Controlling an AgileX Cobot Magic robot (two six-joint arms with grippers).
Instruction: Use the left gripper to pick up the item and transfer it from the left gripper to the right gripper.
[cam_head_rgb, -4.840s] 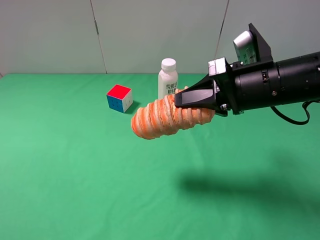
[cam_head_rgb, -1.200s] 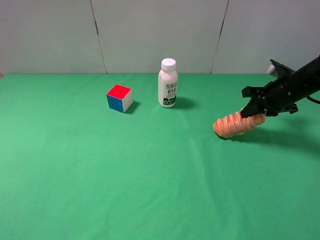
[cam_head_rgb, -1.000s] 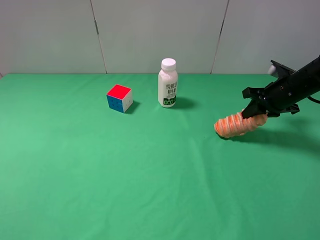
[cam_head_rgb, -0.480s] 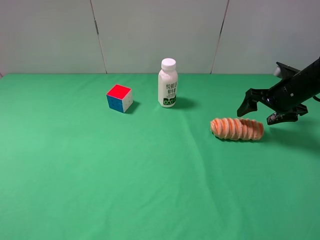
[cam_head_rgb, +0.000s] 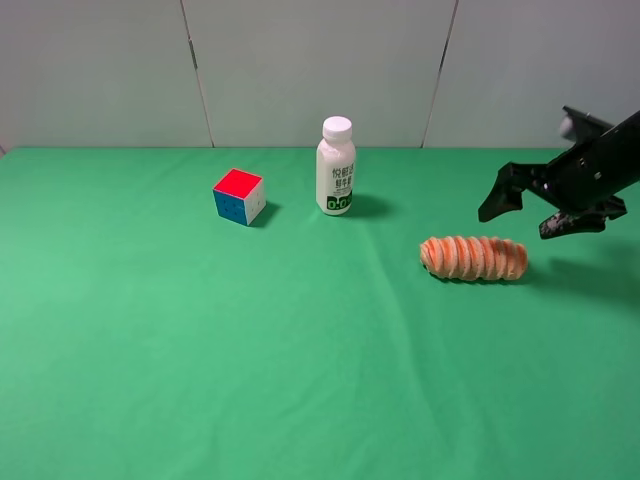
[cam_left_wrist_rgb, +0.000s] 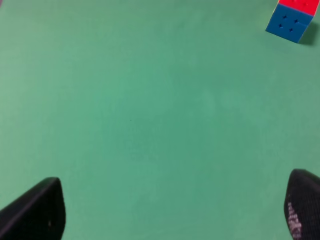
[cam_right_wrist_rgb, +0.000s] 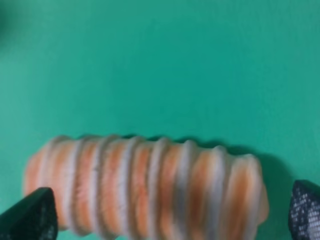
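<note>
So the right tool (cam_head_rgb: 532, 208) just let go, jaws spread wide and lifting off, leaving the ridged bread roll (cam_head_rgb: 474, 258) lying on the green bench (cam_head_rgb: 250, 350), so the handoff looks done.

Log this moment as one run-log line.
right gripper: open, above table | item: lying on green table, released | left gripper: open, empty

Looks like a robot lab test bench to us: we've got a plain green cloth table (cam_head_rgb: 200, 380), bare grey wall panels (cam_head_rgb: 320, 70) at the far edge, and random test props, a puzzle cube (cam_head_rgb: 240, 196) and milk bottle (cam_head_rgb: 336, 167).
</note>
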